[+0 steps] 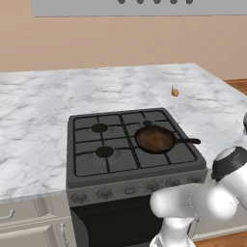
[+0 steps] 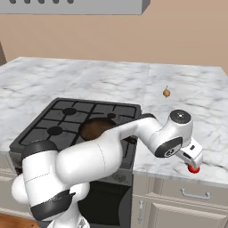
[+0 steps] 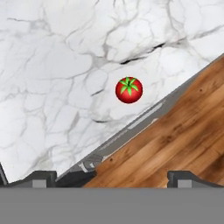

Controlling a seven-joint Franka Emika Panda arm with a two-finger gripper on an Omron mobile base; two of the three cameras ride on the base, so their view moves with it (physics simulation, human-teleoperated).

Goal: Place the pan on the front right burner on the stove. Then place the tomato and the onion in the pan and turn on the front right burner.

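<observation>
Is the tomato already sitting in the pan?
No, the tomato lies on the marble counter near its front edge, while the pan on the stove is empty.

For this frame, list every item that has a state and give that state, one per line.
pan: on the stove's front right burner, empty, handle pointing right.
tomato: on the counter near its front edge, under the gripper, not held.
onion: on the counter, right of the stove, untouched.
gripper: open, above the tomato.
</observation>
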